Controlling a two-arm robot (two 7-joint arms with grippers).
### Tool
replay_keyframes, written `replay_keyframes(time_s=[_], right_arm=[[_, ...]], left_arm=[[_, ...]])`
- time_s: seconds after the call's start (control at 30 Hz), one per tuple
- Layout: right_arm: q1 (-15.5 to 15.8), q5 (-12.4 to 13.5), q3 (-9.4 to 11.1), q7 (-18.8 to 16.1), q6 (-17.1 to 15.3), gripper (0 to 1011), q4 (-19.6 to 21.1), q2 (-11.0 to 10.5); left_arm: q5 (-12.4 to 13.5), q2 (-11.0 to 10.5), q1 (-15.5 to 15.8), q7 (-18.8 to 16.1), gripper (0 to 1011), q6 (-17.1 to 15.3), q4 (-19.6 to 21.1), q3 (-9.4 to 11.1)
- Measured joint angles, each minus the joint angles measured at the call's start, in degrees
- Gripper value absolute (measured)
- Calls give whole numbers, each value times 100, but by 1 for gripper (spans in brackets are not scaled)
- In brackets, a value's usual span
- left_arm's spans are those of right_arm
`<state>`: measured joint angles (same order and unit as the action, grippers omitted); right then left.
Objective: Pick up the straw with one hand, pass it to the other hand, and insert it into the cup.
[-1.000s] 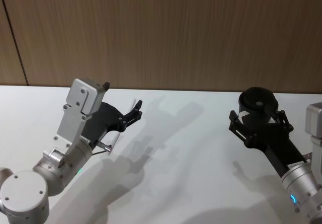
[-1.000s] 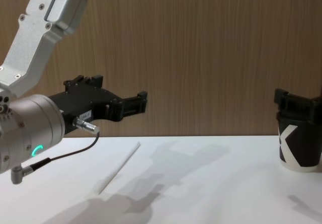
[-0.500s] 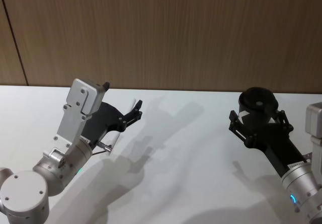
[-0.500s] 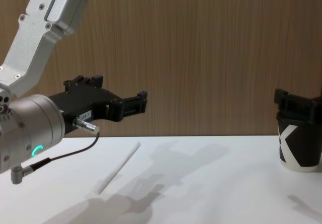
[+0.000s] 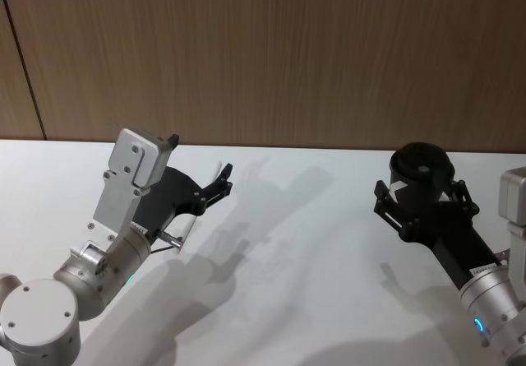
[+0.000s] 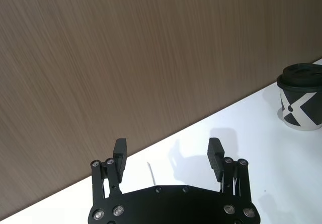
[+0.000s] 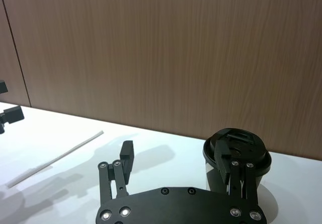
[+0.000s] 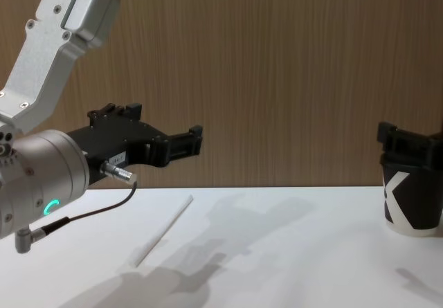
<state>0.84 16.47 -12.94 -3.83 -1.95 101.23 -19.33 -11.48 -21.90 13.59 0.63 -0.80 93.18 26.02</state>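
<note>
Wood-panelled wall (image 5: 288, 53) stands behind a white table (image 5: 296, 284). Seen from the head camera, the left gripper (image 5: 223, 180) hangs above the table with its fingers parted and nothing between them. Most of the straw (image 5: 189, 226) is hidden under its black body, and only a short white piece shows beneath it. The right gripper (image 5: 421, 192) is also spread wide and empty. The cup (image 5: 421, 167) stands just beyond its fingertips, in line with the right-hand finger.

The left wrist camera shows that gripper's two fingers (image 6: 119, 149) well apart. One end of the straw lies flat on the table below and ahead of the gap, nearer one finger than the other. The cup stands far off to one side of the gripper, close to the wall.

The right wrist camera shows the right gripper's jaws released. One finger (image 7: 224, 159) overlaps the cup, and I cannot tell whether the two touch. The other finger is well clear of the cup. The straw lies flat, well away from this gripper on the side opposite the cup.

From the chest camera, the left gripper is raised clear of the table with the straw directly beneath it, not touching. A green ring (image 8: 50, 207) glows on its silver wrist. The right gripper's black fingers sit level with the cup's rim.
</note>
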Motion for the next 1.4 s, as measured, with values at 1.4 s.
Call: replay_keyframes(time_s=[1.4], right_arm=[[0, 0, 0, 0, 0, 1001, 0, 0]], left_arm=[[0, 0, 0, 0, 1003, 0, 0, 0]])
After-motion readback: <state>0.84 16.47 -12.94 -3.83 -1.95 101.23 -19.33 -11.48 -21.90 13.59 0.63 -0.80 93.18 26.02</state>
